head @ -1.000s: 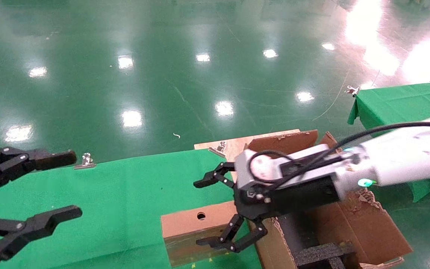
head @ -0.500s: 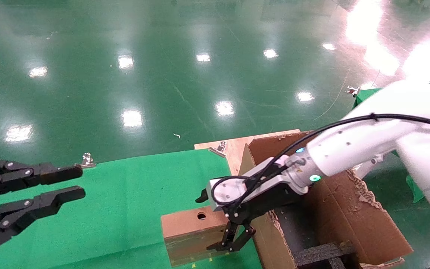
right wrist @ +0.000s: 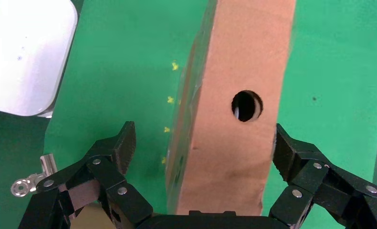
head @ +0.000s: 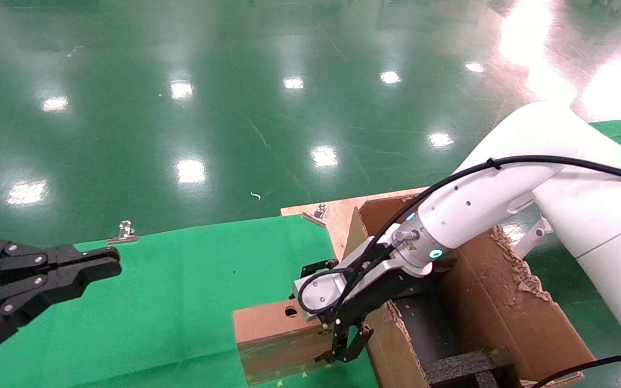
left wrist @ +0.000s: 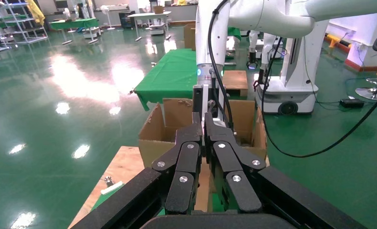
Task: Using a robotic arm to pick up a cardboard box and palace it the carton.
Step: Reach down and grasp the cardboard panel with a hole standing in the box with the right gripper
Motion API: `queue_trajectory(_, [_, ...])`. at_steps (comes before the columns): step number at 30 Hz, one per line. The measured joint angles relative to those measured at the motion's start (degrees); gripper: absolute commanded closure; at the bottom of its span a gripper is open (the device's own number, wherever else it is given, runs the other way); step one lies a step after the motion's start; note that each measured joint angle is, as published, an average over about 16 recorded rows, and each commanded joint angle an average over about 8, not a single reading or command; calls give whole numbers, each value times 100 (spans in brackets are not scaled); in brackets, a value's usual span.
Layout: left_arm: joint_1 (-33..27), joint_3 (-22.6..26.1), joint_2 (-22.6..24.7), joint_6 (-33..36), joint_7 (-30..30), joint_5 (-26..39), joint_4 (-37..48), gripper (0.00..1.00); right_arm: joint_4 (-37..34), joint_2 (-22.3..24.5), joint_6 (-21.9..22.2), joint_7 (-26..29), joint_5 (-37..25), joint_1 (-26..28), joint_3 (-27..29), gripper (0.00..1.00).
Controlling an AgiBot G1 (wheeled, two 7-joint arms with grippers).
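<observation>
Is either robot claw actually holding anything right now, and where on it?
Nothing yet. The right pincer is open, straddling the cardboard box's holed narrow face without touching; the left pincer is shut, empty.

1. Cardboard box (head: pixel 273 337): matt brown paperboard. The top face is smooth; the side facing the camera is scuffed and streaked.
2. Carton (head: pixel 510 318): corrugated brown board with a dull finish. Flap edges are torn and ragged, with fibres showing.
3. Foam blocks (head: pixel 467 366) inside the carton: black, coarse, matt.
4. Desk (head: pixel 181 285): covered in matt green cloth, with bare pale wood at the far corner.
5. Floor (head: pixel 235 108): glossy green coating that mirrors the ceiling lamps.
6. Right arm (head: pixel 483 210): smooth white shell, semi-gloss.
7. Right tool (right wrist: pixel 201 157): matt black links with bright metal rivets.
8. Clip (head: pixel 124 233) on the cloth edge: shiny metal.
</observation>
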Motion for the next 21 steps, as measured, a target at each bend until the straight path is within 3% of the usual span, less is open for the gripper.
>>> queue_trajectory(1, [0, 0, 0, 0, 0, 0, 0, 0, -4, -5, 0, -4, -7, 8, -13, 98])
queue_trajectory(2, [0, 0, 0, 0, 0, 0, 0, 0, -6, -9, 0, -8, -12, 14, -23, 100])
queue_trajectory(21, [1, 0, 0, 0, 0, 0, 1, 0, 11, 12, 0, -9, 15, -16, 16, 100])
